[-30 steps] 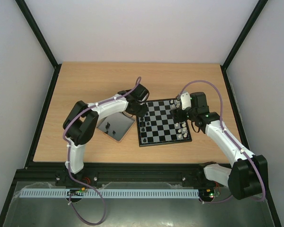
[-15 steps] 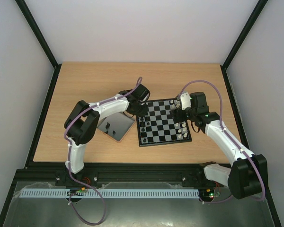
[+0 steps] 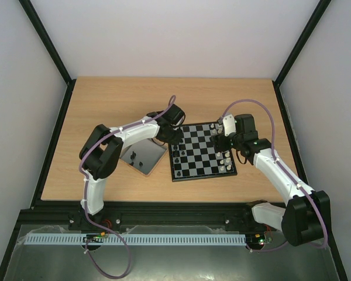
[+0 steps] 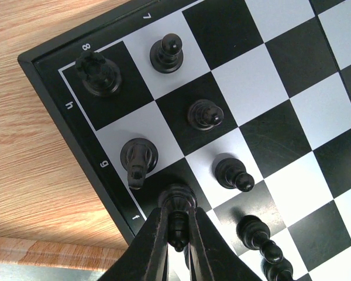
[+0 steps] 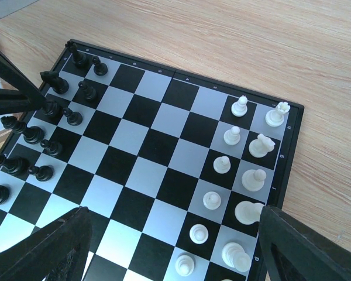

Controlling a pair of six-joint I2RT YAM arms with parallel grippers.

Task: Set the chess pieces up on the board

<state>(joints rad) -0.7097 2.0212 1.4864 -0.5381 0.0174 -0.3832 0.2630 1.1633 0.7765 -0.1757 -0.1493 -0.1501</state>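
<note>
The board lies between the arms. Black chess pieces line its left edge and white ones its right edge. My left gripper is over the board's far left corner, shut on a black piece. That piece's base is at a dark edge-row square, beside a black knight and a rook. My right gripper hangs open above the board's right side. Its fingers straddle the white pieces without touching any.
A small grey tray lies on the wooden table left of the board, with two dark pieces on it. Black pawns stand close beside the held piece. The left arm's forearm stretches over the tray.
</note>
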